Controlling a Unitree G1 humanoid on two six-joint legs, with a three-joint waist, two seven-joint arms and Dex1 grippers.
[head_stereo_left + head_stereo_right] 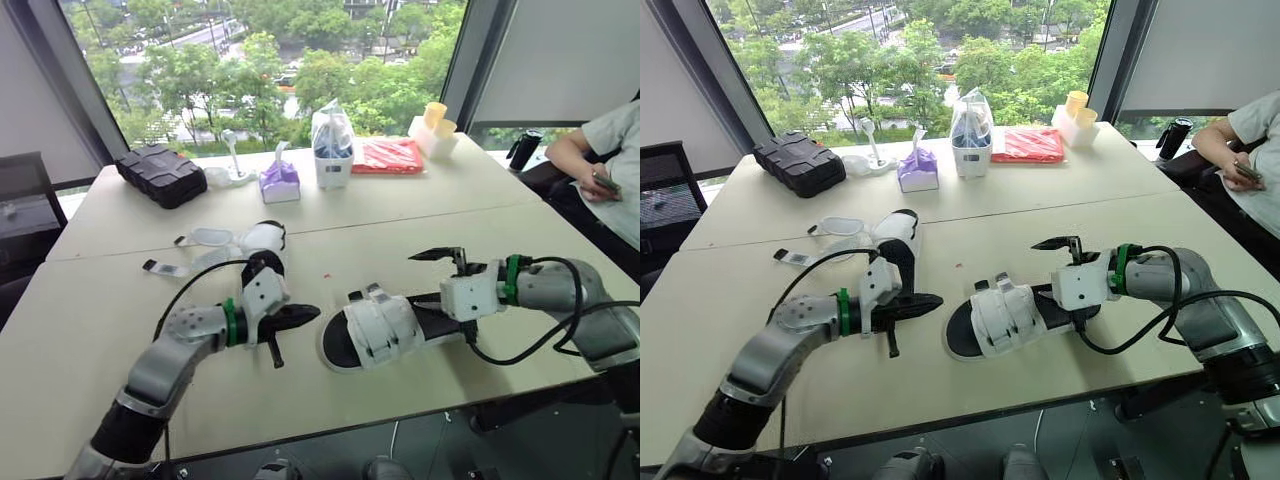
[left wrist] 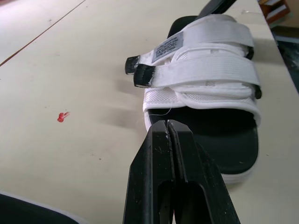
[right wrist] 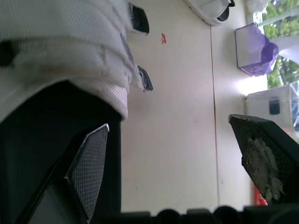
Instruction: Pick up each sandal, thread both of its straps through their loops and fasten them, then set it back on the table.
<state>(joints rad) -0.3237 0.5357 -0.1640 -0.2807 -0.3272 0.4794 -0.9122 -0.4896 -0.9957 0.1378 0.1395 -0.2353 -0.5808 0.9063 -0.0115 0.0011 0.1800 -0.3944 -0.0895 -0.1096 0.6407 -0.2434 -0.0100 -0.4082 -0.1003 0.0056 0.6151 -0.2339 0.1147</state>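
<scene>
A sandal [image 1: 385, 330] with a black sole and white straps lies on the table [image 1: 90, 330] in front of me, both straps laid flat across it. In the left wrist view the strap ends [image 2: 140, 70] stick out at its side. My left gripper [image 1: 300, 317] is shut and empty, its tip just short of the sandal's toe end. My right gripper [image 1: 432, 280] stands open at the heel end, one finger [image 3: 91, 158] over the black footbed, holding nothing. A second sandal [image 1: 262, 240] lies farther back on the left, with loose strap pieces [image 1: 165, 268] beside it.
Along the far edge stand a black case [image 1: 162, 175], a purple tissue box [image 1: 280, 182], a white bagged container [image 1: 333, 150], a red packet [image 1: 388, 155] and cups [image 1: 433, 130]. A person [image 1: 610, 160] sits at the right corner. A small red mark [image 1: 325, 276] dots the tabletop.
</scene>
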